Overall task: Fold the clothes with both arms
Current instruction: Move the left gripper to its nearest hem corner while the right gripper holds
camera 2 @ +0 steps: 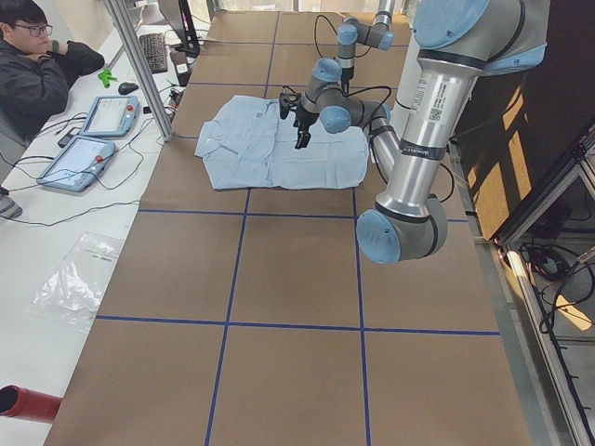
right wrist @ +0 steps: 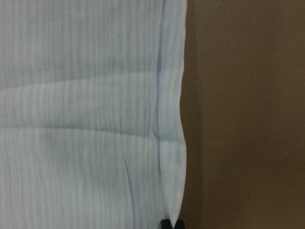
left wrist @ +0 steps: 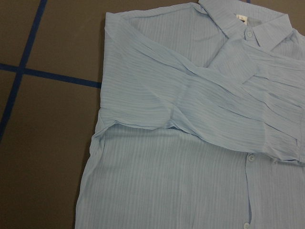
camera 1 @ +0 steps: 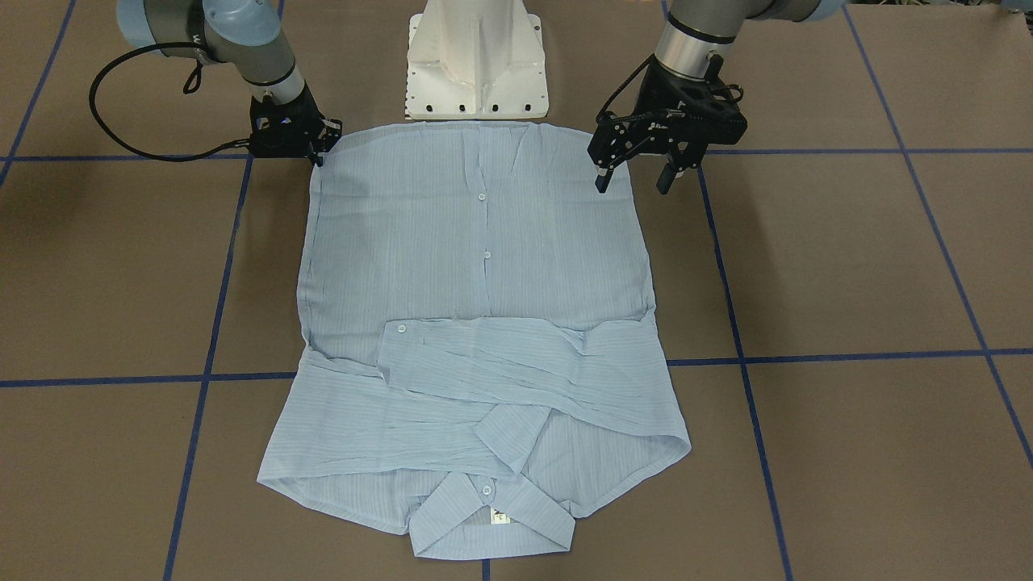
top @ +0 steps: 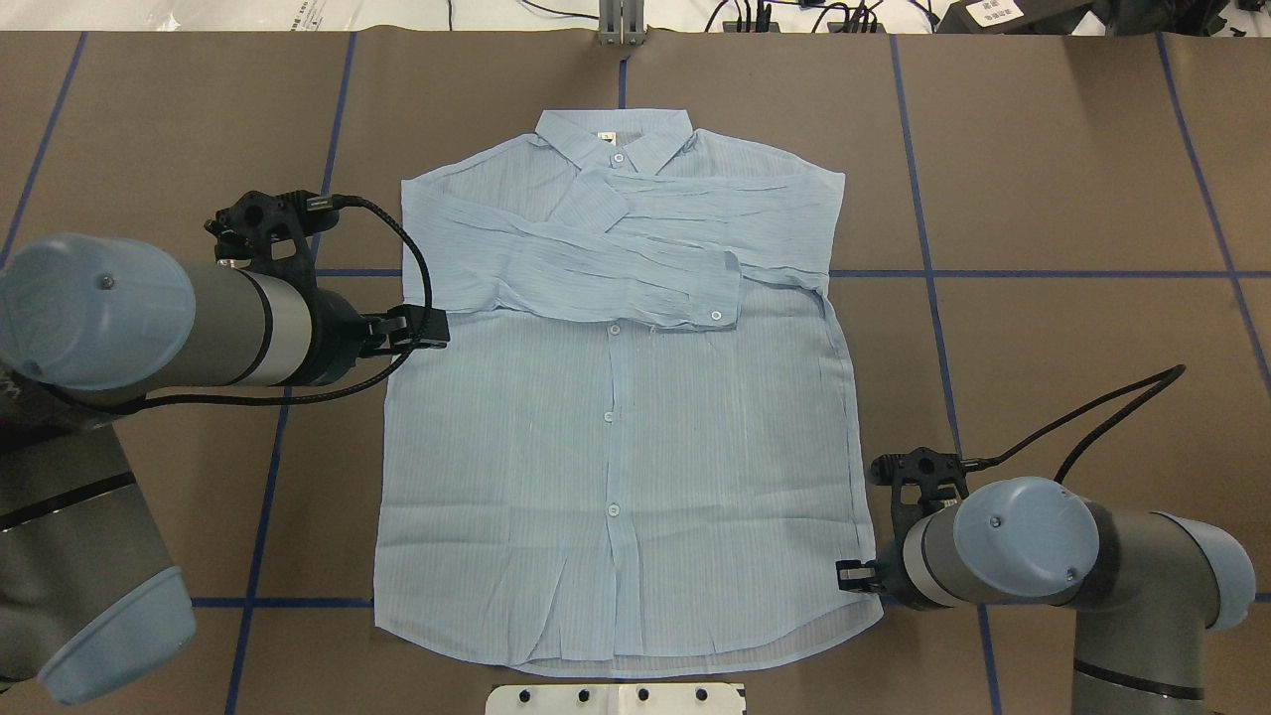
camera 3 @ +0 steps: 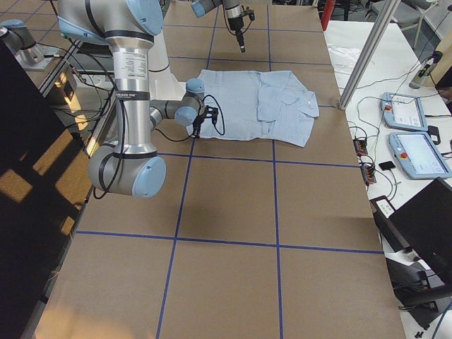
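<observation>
Shirt point(camera 1: 476, 266) flat; right fingers point(camera 1: 317, 152) pinch hem corner; left fingers point(camera 1: 601, 179) spread near edge.

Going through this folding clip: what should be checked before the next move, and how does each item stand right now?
1. Shirt lying flat, buttons up: ok.
2. Sleeves folded across the chest: ok.
3. Collar flat at the end away from the robot: ok.
4. Right gripper down at its hem corner: ok. Whether it has pinched the cloth: cannot tell.
5. Left gripper on the cloth: not ok. It hangs open, raised by the shirt's edge, holding nothing.
</observation>
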You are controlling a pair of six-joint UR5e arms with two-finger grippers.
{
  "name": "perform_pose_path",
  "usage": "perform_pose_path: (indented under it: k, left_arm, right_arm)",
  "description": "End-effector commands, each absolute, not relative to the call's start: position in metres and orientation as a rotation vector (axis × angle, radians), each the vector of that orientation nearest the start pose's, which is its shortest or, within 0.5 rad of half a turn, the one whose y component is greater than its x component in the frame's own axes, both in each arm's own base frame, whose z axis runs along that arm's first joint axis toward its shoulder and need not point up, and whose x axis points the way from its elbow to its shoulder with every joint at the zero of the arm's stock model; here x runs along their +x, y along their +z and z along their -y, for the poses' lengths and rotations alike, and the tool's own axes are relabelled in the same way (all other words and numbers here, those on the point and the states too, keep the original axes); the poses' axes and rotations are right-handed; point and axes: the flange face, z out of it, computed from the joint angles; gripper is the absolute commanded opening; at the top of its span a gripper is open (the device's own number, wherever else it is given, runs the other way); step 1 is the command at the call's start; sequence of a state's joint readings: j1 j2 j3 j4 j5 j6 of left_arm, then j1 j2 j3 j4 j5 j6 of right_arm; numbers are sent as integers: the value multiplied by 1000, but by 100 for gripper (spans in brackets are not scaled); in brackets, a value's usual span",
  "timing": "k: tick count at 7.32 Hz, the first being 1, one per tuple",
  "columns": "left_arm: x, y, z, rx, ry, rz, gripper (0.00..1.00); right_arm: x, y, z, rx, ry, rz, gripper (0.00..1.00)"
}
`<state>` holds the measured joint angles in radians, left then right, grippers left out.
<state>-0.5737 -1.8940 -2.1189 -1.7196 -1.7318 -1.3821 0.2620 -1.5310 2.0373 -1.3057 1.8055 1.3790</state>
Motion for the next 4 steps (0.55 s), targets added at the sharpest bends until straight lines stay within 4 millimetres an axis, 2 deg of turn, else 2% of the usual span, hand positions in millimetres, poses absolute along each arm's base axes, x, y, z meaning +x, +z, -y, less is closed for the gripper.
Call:
perform_pose_path:
  k: [1, 3, 4]
  left_arm:
    - [377, 233, 383, 241, -268, -1000, 99]
    - [378, 243, 380, 222, -282, -988, 99]
    - [389, 253, 363, 161, -320, -984, 99]
  right_arm:
    - [-451, 388, 234, -55, -31, 816, 0]
    - [-448, 383, 235, -78, 25, 828, 0]
    - [-447, 379, 235, -77, 25, 836, 0]
